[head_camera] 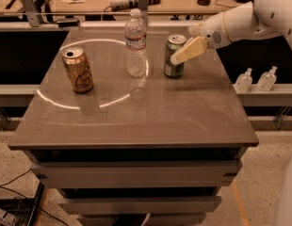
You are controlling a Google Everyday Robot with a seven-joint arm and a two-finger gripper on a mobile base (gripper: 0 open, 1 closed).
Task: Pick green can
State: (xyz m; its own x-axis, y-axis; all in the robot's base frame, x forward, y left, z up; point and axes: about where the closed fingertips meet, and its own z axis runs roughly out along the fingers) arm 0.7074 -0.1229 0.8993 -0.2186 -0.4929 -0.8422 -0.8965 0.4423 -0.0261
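The green can, with a silver top and pale markings, stands upright on the grey table at the back right. My gripper, pale yellow on a white arm, reaches in from the right. Its tip lies over the can's upper right side, at about mid-height. I cannot tell whether it touches the can.
A clear water bottle stands just left of the green can. An orange-gold can stands at the left. Two small white bottles sit on a ledge right of the table. A workbench with tools lies behind.
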